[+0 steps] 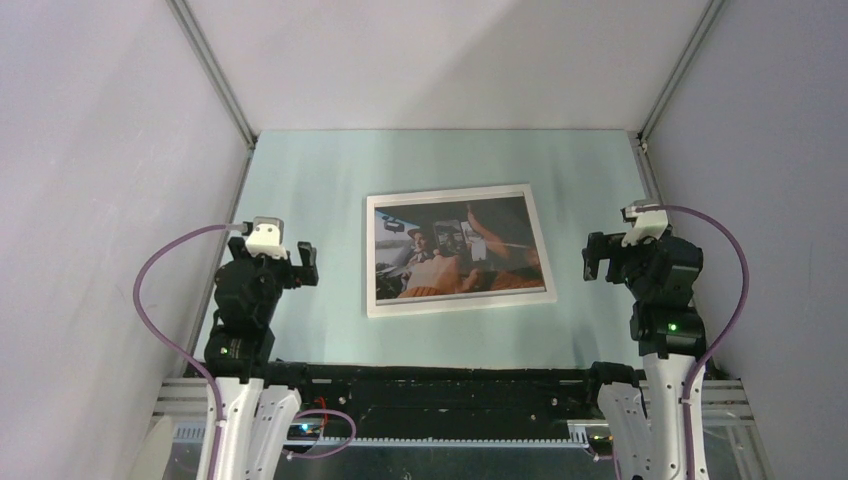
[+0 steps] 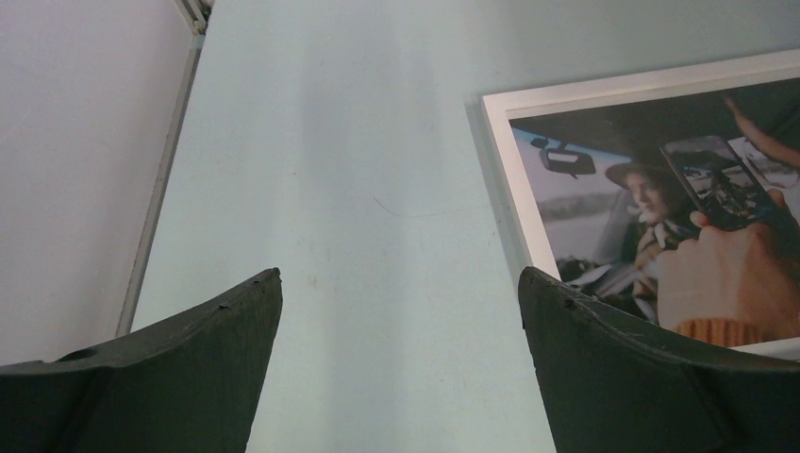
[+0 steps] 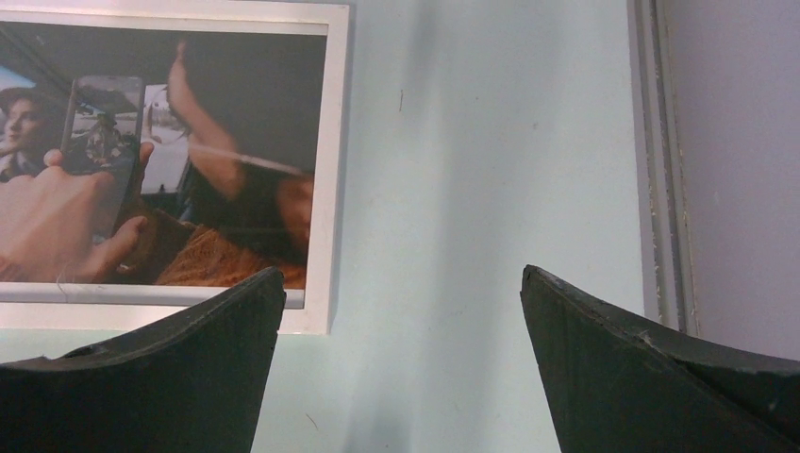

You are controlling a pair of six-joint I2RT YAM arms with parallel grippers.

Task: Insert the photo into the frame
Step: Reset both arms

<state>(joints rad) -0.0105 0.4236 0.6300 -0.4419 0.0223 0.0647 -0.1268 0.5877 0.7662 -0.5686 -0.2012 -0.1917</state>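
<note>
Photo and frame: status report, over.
Left gripper open, empty. Right gripper open, empty. Photo face up, apparently inside white frame, flat on table between them. Nothing in the way.

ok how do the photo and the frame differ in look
The frame is plain white; the photo is dark with orange-brown tones. The frame is a thin border, slightly larger; the photo fills its inside. Both lie flat on the table, slightly skewed.
</note>
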